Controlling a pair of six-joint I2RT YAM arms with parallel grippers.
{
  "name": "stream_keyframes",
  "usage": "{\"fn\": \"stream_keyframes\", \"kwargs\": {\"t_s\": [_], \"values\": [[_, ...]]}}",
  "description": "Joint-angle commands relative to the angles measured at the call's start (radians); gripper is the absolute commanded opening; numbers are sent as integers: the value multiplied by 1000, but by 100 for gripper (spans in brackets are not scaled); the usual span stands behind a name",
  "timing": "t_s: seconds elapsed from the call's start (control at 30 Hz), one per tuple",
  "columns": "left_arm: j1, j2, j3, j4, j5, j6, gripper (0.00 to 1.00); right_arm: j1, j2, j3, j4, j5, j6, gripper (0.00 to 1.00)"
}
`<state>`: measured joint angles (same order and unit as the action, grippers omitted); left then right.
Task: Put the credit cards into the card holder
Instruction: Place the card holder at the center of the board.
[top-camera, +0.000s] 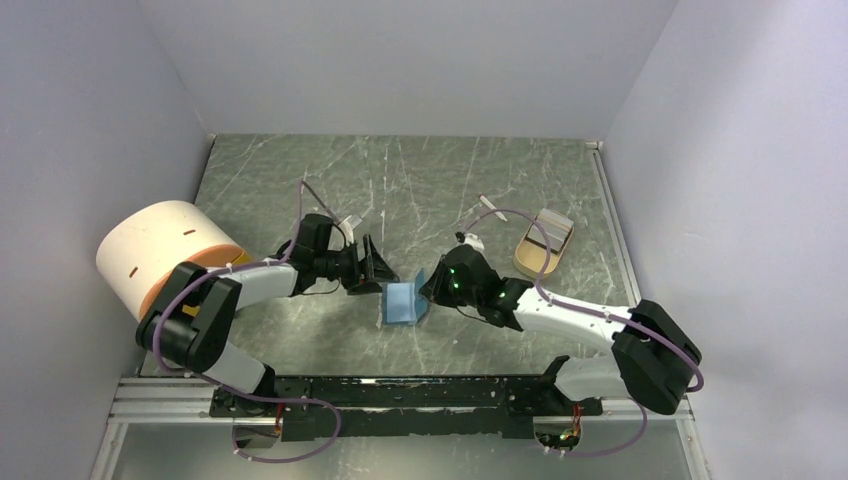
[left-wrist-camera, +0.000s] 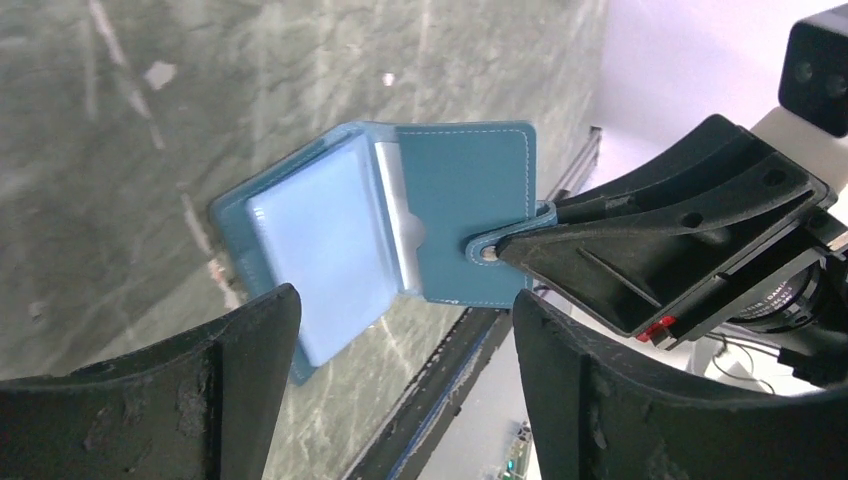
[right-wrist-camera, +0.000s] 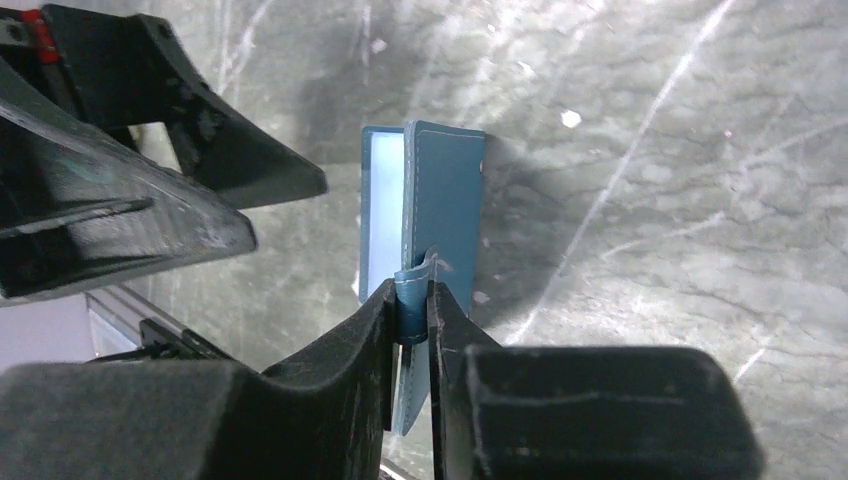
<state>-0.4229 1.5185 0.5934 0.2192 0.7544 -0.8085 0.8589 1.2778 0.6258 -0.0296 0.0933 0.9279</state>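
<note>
The teal-blue card holder (top-camera: 403, 302) stands half open on the table between the two arms. In the left wrist view the card holder (left-wrist-camera: 465, 200) shows its pale blue slots (left-wrist-camera: 330, 250) folded out to the left. A thin pale edge (left-wrist-camera: 399, 215) sits between the slots; I cannot tell whether it is one of the credit cards. My right gripper (right-wrist-camera: 412, 290) is shut on the snap tab (right-wrist-camera: 413, 285) of the card holder (right-wrist-camera: 445, 190). My left gripper (top-camera: 385, 272) is open just left of the holder, nothing between its fingers (left-wrist-camera: 250, 340). The small pale piece behind the left wrist is part of the arm.
A white drum with an orange base (top-camera: 165, 255) stands at the left. A small tan tray (top-camera: 545, 245) sits at the back right, a thin white stick (top-camera: 490, 206) beside it. The metal rail (top-camera: 400, 390) runs along the near edge. Walls close in on both sides.
</note>
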Motion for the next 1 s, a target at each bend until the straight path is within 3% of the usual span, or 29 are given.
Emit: {"fn": "stream_keyframes", "kwargs": {"t_s": [0.0, 0.13, 0.63, 0.97], "values": [[-7, -40, -3, -104, -129, 72, 82, -1, -26, -71, 89, 32, 56, 18], [-7, -77, -20, -136, -184, 79, 83, -15, -58, -127, 128, 34, 75, 17], [-48, 38, -99, 210, -52, -54, 82, -34, -113, -199, 158, 32, 85, 17], [-78, 87, -81, 223, -78, -59, 79, -56, -127, -239, 176, 21, 92, 16]]}}
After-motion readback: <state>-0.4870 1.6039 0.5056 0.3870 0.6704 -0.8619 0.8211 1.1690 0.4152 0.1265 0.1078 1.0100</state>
